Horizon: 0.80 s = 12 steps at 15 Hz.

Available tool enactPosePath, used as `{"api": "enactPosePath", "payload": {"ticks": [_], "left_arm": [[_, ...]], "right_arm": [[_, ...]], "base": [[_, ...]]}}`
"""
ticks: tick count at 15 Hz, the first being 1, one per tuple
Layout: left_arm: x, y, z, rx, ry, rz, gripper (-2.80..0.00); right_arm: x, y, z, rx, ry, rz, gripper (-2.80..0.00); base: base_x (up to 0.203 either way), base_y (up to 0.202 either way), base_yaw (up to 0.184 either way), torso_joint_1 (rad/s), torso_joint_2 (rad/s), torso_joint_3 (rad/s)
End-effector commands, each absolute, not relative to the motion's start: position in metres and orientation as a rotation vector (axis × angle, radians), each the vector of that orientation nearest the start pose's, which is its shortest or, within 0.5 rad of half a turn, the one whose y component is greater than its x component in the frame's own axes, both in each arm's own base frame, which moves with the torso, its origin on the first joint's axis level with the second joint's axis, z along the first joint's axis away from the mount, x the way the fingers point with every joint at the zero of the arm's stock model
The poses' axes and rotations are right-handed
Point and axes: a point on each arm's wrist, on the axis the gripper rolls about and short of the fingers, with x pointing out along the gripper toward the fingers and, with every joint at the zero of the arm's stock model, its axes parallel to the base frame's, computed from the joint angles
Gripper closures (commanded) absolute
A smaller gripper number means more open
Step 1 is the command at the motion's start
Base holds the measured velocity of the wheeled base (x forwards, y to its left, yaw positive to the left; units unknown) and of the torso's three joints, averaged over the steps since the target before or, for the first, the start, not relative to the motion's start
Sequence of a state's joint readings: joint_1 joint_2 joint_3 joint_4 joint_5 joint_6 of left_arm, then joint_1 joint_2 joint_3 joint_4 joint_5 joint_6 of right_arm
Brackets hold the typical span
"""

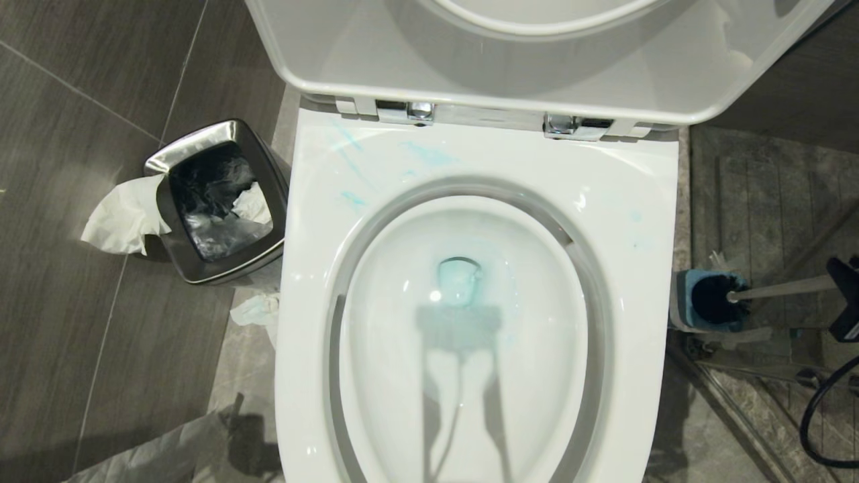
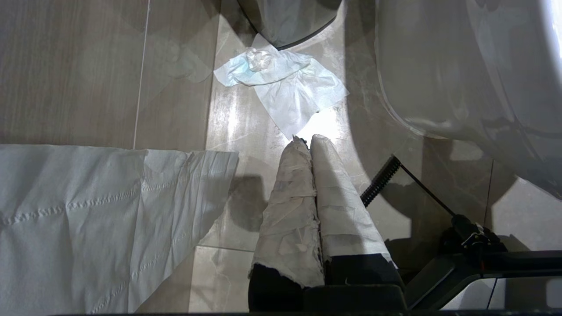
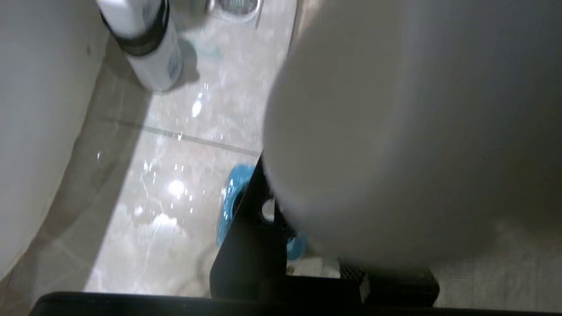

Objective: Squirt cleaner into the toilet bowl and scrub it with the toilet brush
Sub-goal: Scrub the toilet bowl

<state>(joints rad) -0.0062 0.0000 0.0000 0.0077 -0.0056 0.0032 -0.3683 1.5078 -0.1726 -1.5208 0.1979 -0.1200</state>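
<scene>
The toilet bowl [image 1: 624, 221] stands open with its lid up. Turquoise cleaner [image 1: 429, 155] streaks the back rim and tints the water at the drain. To the bowl's right, the toilet brush [image 1: 778, 288] has its head down in the blue-topped holder [image 1: 684, 295]. Its pale handle runs out to my right gripper [image 1: 844, 295], which is shut on it at the picture's edge. In the right wrist view the handle [image 3: 395, 131] looms large across the gripper [image 3: 303, 245], above the holder [image 3: 230, 197]. My left gripper [image 2: 306, 139] hangs parked and shut, empty, over the floor beside the toilet's base [image 2: 461, 87].
A steel waste bin [image 1: 168, 157] with tissue over its rim stands left of the toilet. Loose tissue [image 1: 258, 312] lies on the floor there, seen also as tissue [image 2: 281, 83] beside a wide paper sheet [image 2: 88, 210]. A white bottle [image 3: 145, 48] stands behind the holder. A black cable [image 1: 825, 416] loops at the right.
</scene>
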Motion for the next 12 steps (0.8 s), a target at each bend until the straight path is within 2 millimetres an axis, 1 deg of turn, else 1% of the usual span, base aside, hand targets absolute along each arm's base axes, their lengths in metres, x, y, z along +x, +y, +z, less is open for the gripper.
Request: {"api": "enactPosePath", "payload": {"ticks": [1, 4, 6, 9, 12], "left_arm": [[-0.023, 0.000, 0.074, 0.003, 0.011, -0.011, 0.00], [-0.023, 0.000, 0.074, 0.003, 0.011, -0.012, 0.00], [-0.023, 0.000, 0.074, 0.003, 0.011, -0.012, 0.00], [-0.023, 0.000, 0.074, 0.003, 0.011, -0.012, 0.00], [-0.023, 0.000, 0.074, 0.003, 0.011, -0.012, 0.00]], "right_arm": [[0.171, -0.061, 0.183, -0.196, -0.251, -0.185, 0.00], [0.163, -0.058, 0.199, -0.196, -0.257, -0.190, 0.00], [0.156, -0.056, 0.215, -0.192, -0.248, -0.193, 0.00], [0.146, -0.052, 0.247, -0.185, -0.225, -0.194, 0.00], [0.140, -0.051, 0.279, -0.167, -0.262, -0.222, 0.00]], "base": [[0.000, 0.000, 0.000, 0.000, 0.00, 0.000], [0.000, 0.000, 0.000, 0.000, 0.00, 0.000], [0.000, 0.000, 0.000, 0.000, 0.00, 0.000], [0.000, 0.000, 0.000, 0.000, 0.00, 0.000], [0.000, 0.000, 0.000, 0.000, 0.00, 0.000]]}}
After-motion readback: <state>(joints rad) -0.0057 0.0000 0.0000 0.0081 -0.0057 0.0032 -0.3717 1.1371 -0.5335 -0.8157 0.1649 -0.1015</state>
